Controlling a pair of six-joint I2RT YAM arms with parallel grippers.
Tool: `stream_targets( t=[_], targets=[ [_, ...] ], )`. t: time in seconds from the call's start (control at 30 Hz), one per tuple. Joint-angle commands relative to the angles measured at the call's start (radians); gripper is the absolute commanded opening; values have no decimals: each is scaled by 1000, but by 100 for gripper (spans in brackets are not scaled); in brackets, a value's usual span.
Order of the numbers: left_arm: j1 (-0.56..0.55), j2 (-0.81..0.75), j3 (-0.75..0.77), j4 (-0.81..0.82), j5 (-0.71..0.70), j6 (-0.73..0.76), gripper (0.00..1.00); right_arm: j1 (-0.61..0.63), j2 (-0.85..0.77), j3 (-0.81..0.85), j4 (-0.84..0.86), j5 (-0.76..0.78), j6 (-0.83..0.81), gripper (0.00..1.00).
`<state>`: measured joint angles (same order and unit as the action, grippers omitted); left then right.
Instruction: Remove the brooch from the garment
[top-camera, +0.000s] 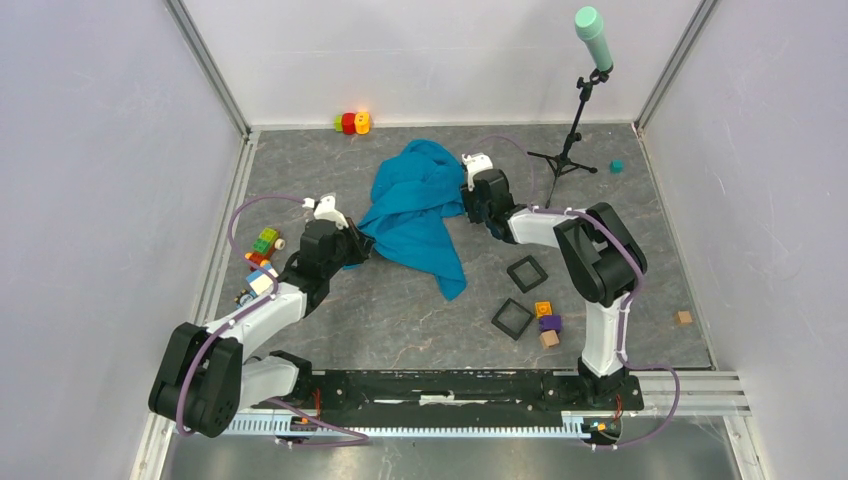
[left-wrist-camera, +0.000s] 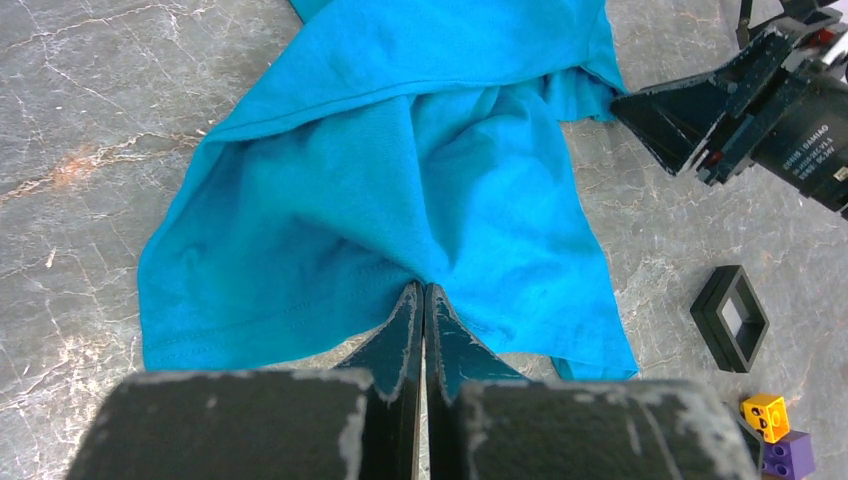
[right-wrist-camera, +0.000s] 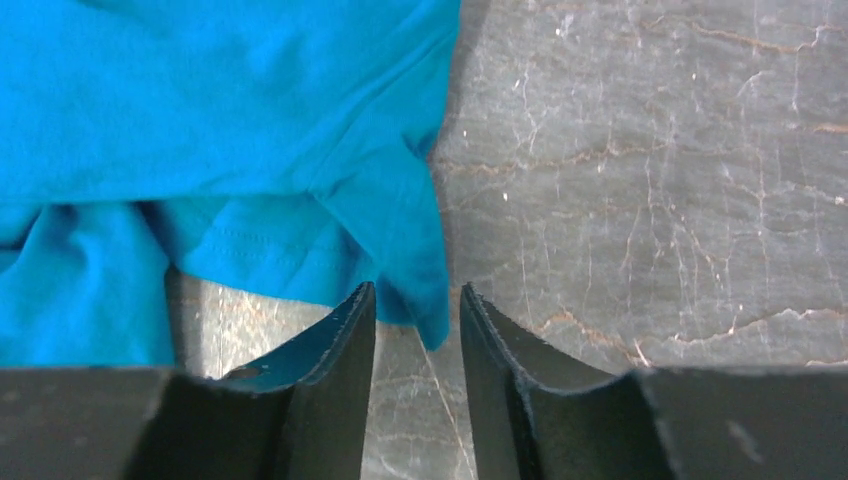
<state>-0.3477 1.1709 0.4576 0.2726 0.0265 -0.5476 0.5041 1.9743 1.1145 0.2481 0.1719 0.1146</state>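
The left tool (left-wrist-camera: 421, 292) has its two dark fingers pressed together, pinching an edge of the crumpled teal cloth garment (left-wrist-camera: 400, 160) — the fabric puckers into folds right at the tips. The right tool (right-wrist-camera: 417, 290) stands partly spread at the garment's right edge, with a pointed corner of the cloth showing in the gap between its fingers. The brooch cannot be made out in any view. The garment lies on the grey marbled counter (right-wrist-camera: 650, 150). Right of the garment sit two black square frames (top-camera: 527, 273) and a yellow block (left-wrist-camera: 765, 415) just beside a purple block (left-wrist-camera: 790, 452) — left of the garment, a cluster of coloured toy blocks (top-camera: 262, 246).
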Motion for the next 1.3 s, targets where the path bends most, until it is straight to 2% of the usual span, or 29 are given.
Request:
stream_targets(
  t=[0.0,0.1,0.2,0.3,0.4,0.57,0.67,0.9,1.1,1.27],
  targets=[
    [6,-17,1,12,-23,42,2,2,41,89,7,31,-18,34],
    [7,-15,2,8,-22,49,2,1,69,129,-19,27,-15,0],
    [7,-15,1,-6,-82,50,2,2,44,144,-59,23,-5,0],
    [7,-19,14,-42,-152,65,2,2,-63,133,-71,21,1,0],
    [12,-21,76,-163,-248,55,2,1,-169,199,-146,35,-10,0],
    [20,-27,263,-464,-436,2,2,-6,-276,377,-327,40,-24,0],
    [31,-38,397,-596,-496,-29,2,-10,-317,475,-428,30,-29,0],
    [56,-62,724,-832,-638,117,2,-27,-391,707,-648,10,-53,0],
    [58,-111,900,-940,-623,218,2,-50,-515,717,-691,10,-49,0],
    [58,-156,1049,-1106,-607,259,2,-50,-643,652,-725,-92,-34,0]
  ],
)
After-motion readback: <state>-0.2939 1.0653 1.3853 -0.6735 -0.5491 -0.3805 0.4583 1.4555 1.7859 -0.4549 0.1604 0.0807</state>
